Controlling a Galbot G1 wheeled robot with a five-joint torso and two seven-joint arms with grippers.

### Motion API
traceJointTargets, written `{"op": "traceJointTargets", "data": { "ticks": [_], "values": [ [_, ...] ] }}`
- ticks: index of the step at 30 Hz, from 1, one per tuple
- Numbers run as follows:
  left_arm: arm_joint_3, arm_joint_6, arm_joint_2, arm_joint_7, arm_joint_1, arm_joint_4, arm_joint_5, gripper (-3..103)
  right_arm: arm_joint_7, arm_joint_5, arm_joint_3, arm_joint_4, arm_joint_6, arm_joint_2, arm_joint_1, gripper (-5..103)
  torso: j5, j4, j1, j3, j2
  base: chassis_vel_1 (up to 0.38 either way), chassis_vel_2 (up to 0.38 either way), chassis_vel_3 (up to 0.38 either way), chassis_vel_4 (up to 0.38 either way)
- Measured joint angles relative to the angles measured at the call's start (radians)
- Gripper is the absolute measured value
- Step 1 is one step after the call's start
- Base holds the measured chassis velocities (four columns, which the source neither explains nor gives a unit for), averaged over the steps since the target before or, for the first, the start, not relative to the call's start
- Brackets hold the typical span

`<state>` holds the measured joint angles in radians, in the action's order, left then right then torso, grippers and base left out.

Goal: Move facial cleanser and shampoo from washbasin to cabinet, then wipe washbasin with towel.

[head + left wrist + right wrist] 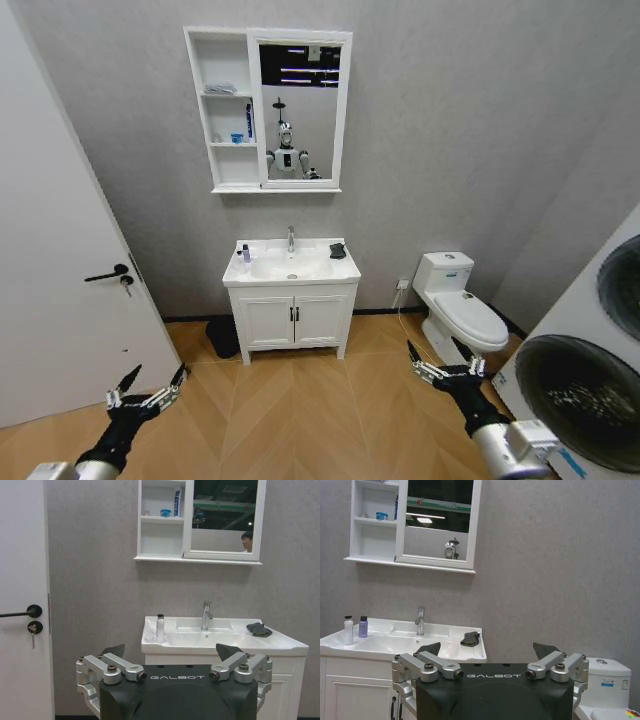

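Head view high and far, wrist views lower, perhaps nearer, sharing washbasin (291,267)

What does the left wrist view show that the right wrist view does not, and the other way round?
Left wrist view: the white door with its dark handle, past the open left tool. Right wrist view: the toilet, past the open right tool. Both: the washbasin, its tap, the black towel and the wall cabinet.
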<state>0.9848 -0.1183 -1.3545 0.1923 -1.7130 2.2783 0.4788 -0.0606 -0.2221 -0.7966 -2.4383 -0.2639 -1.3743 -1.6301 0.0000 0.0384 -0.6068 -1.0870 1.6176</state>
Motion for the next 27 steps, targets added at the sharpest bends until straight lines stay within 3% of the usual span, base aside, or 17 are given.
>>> {"op": "traceJointTargets", "data": {
  "ticks": [7,18,27],
  "values": [
    [0.001,0.016,-0.001,0.029,0.003,-0.009,0.000,100,-0.012,0.002,-0.003,0.004,-0.001,-0.002,-0.007,100,0.0000,0.0000,0.000,0.000,0.000,0.000,0.000,0.000,0.000],
    [0.009,0.015,-0.001,0.029,0.017,-0.014,-0.002,100,-0.069,0.001,-0.023,0.004,-0.006,-0.007,-0.017,100,0.0000,0.0000,0.000,0.000,0.000,0.000,0.000,0.000,0.000],
    [0.009,0.015,-0.001,0.023,0.023,-0.018,-0.003,100,-0.073,0.004,-0.019,0.006,0.003,-0.012,-0.017,100,0.0000,-0.0001,0.000,0.000,0.000,-0.070,0.069,0.066,-0.067]
  ]
}}
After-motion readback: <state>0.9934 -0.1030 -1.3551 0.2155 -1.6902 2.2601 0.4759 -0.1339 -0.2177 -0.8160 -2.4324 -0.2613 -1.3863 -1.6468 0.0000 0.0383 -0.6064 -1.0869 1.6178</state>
